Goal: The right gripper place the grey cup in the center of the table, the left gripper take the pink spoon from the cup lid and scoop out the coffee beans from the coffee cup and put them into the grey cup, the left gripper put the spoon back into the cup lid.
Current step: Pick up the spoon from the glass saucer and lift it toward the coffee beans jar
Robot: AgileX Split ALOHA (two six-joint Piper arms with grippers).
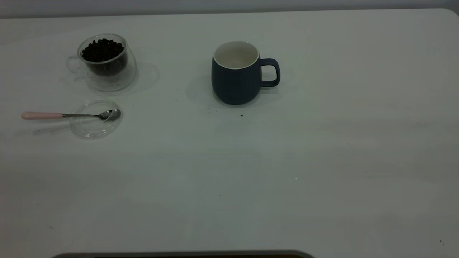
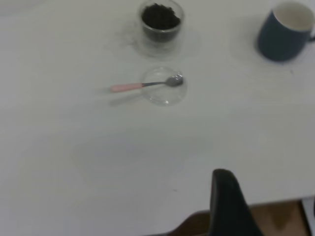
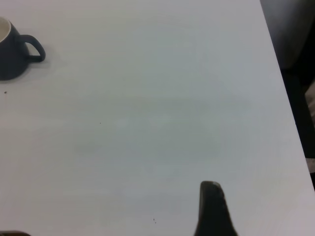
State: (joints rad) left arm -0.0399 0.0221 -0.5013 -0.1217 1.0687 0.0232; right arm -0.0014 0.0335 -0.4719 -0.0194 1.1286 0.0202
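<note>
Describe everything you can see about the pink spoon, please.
The pink spoon is a small teaspoon with a slim pale pink handle and a shiny metal neck and bowl. It lies flat, its bowl resting in the clear cup lid and its handle reaching out over the table, just in front of the coffee cup. No gripper touches it.

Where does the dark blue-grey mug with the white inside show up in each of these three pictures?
Exterior view: the dark blue-grey mug stands upright near the top centre, handle pointing right.
Left wrist view: at the upper right corner.
Right wrist view: cut off at the upper left edge, handle showing.
Shared landmark: the plain white tabletop.
</note>
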